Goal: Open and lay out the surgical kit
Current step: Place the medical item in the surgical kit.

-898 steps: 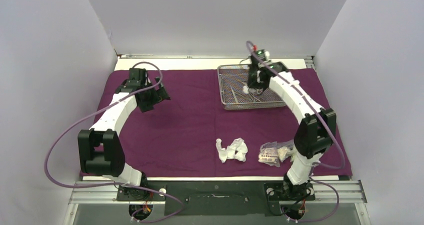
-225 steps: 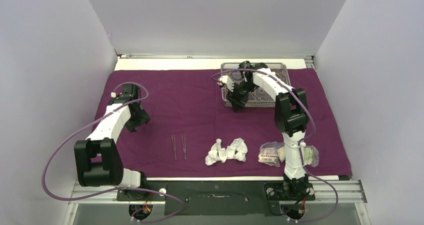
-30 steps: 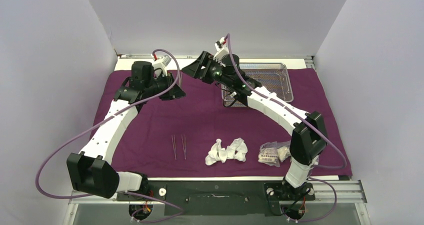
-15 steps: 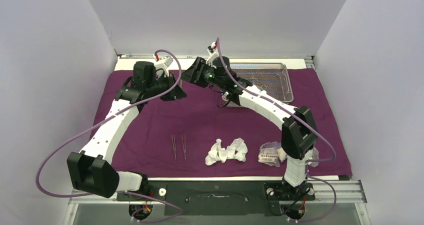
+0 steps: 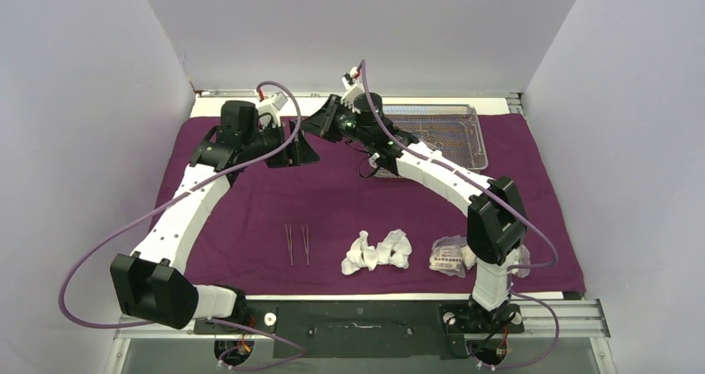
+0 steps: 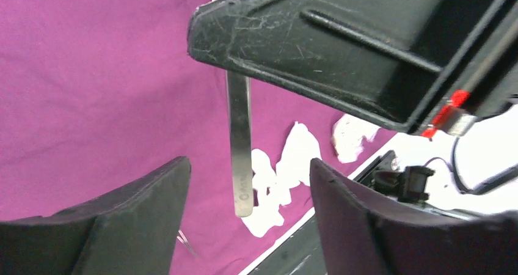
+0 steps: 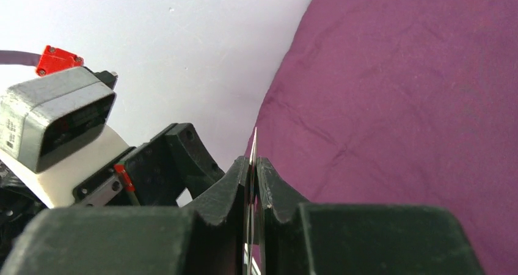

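Note:
The purple cloth (image 5: 332, 199) lies spread flat, with the wire-mesh tray (image 5: 449, 133) at its back right. My right gripper (image 5: 316, 127) is raised above the cloth's back middle, shut on thin steel tweezers (image 7: 254, 142) that stick out past its fingertips (image 7: 253, 164). My left gripper (image 5: 303, 148) faces it, open. In the left wrist view the tweezers' flat end (image 6: 239, 146) hangs between my open left fingers (image 6: 247, 165), touching neither. Two instruments (image 5: 297, 243), white gauze wads (image 5: 378, 251) and clear packets (image 5: 451, 254) lie along the cloth's front.
White walls close in the left, back and right. The left arm's wrist camera (image 7: 55, 122) and its gripper body (image 7: 177, 165) sit close in front of my right gripper. A metal rail (image 5: 357, 320) runs along the near edge.
Over the last second my right gripper edged left and shut on the tweezers. My left gripper edged right toward it, so its open fingers now flank the tweezers' end.

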`<state>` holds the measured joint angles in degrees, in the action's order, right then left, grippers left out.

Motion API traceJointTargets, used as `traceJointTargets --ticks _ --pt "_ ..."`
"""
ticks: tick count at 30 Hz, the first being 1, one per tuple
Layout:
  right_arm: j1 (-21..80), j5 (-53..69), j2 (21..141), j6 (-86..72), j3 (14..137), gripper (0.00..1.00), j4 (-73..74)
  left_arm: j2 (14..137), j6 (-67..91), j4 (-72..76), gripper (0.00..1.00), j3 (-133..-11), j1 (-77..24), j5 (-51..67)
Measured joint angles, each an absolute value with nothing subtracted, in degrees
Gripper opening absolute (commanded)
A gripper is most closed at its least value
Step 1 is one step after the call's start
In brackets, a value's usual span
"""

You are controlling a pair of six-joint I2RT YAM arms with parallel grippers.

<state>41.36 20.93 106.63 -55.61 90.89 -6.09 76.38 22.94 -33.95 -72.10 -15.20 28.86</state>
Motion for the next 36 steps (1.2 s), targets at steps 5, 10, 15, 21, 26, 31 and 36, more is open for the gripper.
traceJointTargets --ticks 5,10,15,21,26,31,36 --pt "38.4 26.3 105.8 -57.0 86.3 0.05 -14.6 76.0 24.6 -34.0 0.78 -73.5 -12.9 33.2" --pt "34.7 34.5 105.2 -62.6 82.8 0.05 -28.3 75.4 30.4 -31.0 0.73 -73.8 -10.5 41.5" --pt "33.7 40.3 105.2 -71.8 80.6 0.05 -42.8 75.4 39.5 -22.9 0.66 -73.7 -9.9 49.9" --pt "34.2 43.5 105.2 -78.7 80.6 0.05 -51.5 74.0 51.5 -11.1 0.53 -72.3 -8.8 55.8" --pt "34.5 45.4 105.3 -83.1 80.6 0.05 -56.3 73.1 56.4 -6.7 0.37 -72.0 -7.6 57.4" --pt "34.8 46.6 105.8 -84.6 81.2 0.05 -56.9 73.1 60.0 -2.7 0.36 -70.9 -6.8 57.6" --pt "35.8 46.9 106.2 -84.5 82.0 0.05 -56.7 73.1 62.0 -0.2 0.36 -70.7 -6.8 57.8"
